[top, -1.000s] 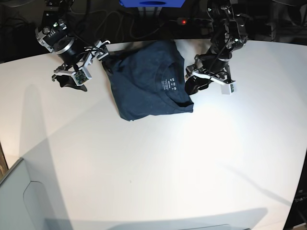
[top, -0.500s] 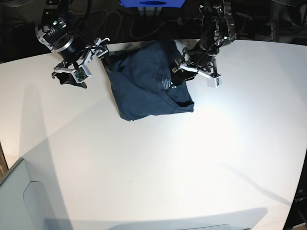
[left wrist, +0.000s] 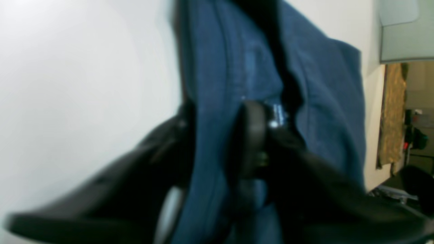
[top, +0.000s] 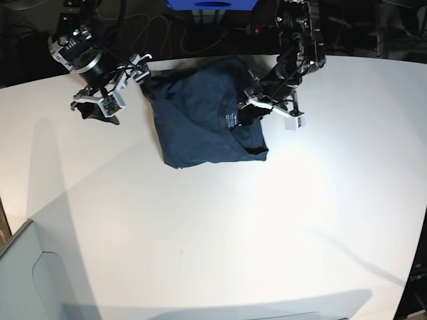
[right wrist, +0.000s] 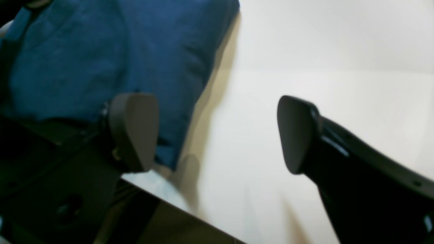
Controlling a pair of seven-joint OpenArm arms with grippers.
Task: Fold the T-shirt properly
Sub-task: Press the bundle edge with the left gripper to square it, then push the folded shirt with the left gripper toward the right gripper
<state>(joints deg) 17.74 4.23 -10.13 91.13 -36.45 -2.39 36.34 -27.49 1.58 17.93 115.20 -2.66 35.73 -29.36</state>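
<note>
The navy T-shirt lies partly folded at the back middle of the white table. My left gripper sits at the shirt's right edge beside the neck label. In the left wrist view this left gripper is closing on a fold of the T-shirt, with blue fabric filling the gap between its black fingers. My right gripper stands open at the shirt's left edge. In the right wrist view one of its fingers overlaps the T-shirt and the other hangs over bare table.
A grey bin stands at the front left corner. Cables and a blue object lie in the dark beyond the table's back edge, close behind both arms.
My left gripper has moved left onto the shirt's neck edge and is closing on the fabric, and the shirt's right edge has bunched slightly. The right gripper has stayed open and nearly still.
</note>
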